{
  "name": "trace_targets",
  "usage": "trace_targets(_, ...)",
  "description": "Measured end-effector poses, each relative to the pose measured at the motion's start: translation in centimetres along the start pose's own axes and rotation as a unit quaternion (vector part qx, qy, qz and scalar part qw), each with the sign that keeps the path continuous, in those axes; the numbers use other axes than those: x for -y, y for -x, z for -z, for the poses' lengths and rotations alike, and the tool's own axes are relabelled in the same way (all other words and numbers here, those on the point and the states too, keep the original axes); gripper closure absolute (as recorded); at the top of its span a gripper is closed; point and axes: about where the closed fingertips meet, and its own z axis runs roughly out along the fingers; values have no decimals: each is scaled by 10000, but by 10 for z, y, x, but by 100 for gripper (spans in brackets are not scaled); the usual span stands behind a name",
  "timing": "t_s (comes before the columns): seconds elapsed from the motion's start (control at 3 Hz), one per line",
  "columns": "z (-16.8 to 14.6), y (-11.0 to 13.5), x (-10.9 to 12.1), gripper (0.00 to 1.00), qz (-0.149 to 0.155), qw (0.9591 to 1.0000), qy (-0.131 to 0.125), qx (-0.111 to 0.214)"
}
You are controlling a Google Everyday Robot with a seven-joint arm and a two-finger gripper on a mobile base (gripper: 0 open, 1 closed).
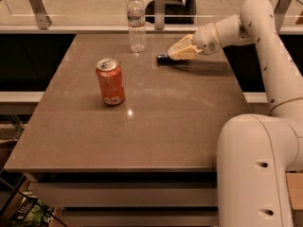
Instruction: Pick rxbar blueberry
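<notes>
Here we are at the brown table [161,131], and the action is all at the far edge, right of centre. The white arm [263,46] reaches in from the right and bends back towards the left, and its cream-coloured gripper [179,52] is down low, right on top of the rxbar blueberry [163,57]. Only the left end of the bar shows, a dark sliver lying flat on the tabletop and poking out from under the gripper's tip; the rest is covered. Whether the gripper has closed on the bar or merely sits over it, I cannot tell from this angle. The bar looks to be on the surface, not lifted. Just to the left of it, near the back edge, a clear water bottle [136,22] stands upright with its white cap on — close to the bar but not touching it. Further forward and to the left, well apart from both, an orange soda can [110,82] stands upright with its top facing up. The robot's bulky white base [255,169] fills the lower right corner — partly in front of the table's near right corner. Behind the table runs a pale ledge with metal posts [38,6].
</notes>
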Motion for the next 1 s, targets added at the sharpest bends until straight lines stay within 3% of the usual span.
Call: trace_targets(1.0, 23, 36, -14, 100, 52, 9995, -154, -265)
